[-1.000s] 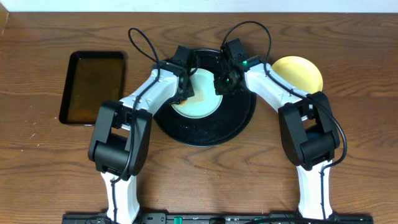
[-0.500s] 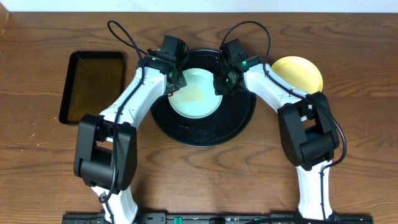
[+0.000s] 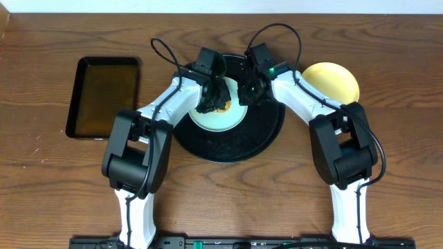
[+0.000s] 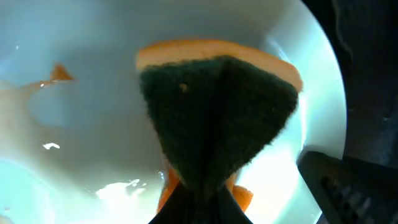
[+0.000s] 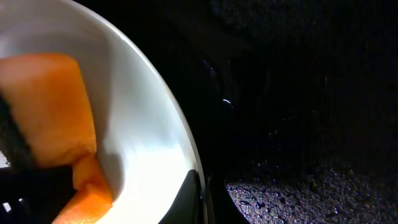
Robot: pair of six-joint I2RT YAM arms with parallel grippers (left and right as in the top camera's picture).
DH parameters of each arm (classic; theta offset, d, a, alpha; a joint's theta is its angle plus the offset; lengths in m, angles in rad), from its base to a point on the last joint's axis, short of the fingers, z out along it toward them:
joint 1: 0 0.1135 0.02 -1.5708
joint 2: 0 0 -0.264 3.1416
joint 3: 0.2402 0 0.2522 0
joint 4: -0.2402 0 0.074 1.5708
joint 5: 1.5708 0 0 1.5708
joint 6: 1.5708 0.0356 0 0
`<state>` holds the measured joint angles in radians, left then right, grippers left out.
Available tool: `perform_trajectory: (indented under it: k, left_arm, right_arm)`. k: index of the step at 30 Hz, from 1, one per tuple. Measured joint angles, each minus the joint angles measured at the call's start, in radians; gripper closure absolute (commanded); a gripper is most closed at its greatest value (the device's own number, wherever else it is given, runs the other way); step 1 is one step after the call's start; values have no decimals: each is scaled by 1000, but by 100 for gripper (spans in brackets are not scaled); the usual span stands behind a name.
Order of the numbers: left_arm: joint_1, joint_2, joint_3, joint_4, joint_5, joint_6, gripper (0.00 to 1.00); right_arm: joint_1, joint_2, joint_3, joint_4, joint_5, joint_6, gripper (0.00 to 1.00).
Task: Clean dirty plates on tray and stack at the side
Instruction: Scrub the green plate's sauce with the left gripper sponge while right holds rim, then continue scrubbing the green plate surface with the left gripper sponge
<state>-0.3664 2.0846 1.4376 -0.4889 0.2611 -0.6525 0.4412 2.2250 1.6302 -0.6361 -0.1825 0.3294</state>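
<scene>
A pale mint-white plate (image 3: 220,117) with an orange-brown smear lies on the large round black tray (image 3: 259,138). My left gripper (image 3: 213,102) is shut on the orange-green sponge (image 4: 217,112) and presses it onto the plate (image 4: 81,81) near its middle. My right gripper (image 3: 247,95) is shut on the plate's right rim (image 5: 186,155), one finger inside and one outside. A yellow plate (image 3: 336,81) lies on the table to the right of the tray. A second mint-white plate is not in view.
A smaller rectangular black tray (image 3: 104,97) lies on the table at the left. Black cables loop above both wrists at the back of the round tray.
My left gripper swung out toward the plate's left rim and then came back right across the plate with the sponge. The right gripper has stayed on the rim.
</scene>
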Motion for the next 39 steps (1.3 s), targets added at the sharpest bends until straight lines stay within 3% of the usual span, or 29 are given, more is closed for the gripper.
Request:
perform_trajectory:
  k: [9, 19, 26, 32, 39]
  left_arm:
    - [40, 1, 3, -86, 34, -115, 92]
    - [235, 2, 9, -214, 166, -309, 93]
    - [279, 3, 8, -121, 323, -236, 93]
    - [220, 1, 8, -23, 356, -132, 92]
    - [101, 0, 8, -18, 110, -101, 91]
  right_arm:
    - [0, 0, 3, -11, 0, 0, 99]
    - [0, 0, 3, -13, 0, 0, 99]
    - [0, 0, 3, -16, -1, 3, 99]
    - [0, 0, 4, -16, -1, 3, 99]
    - [0, 0, 4, -16, -1, 3, 99]
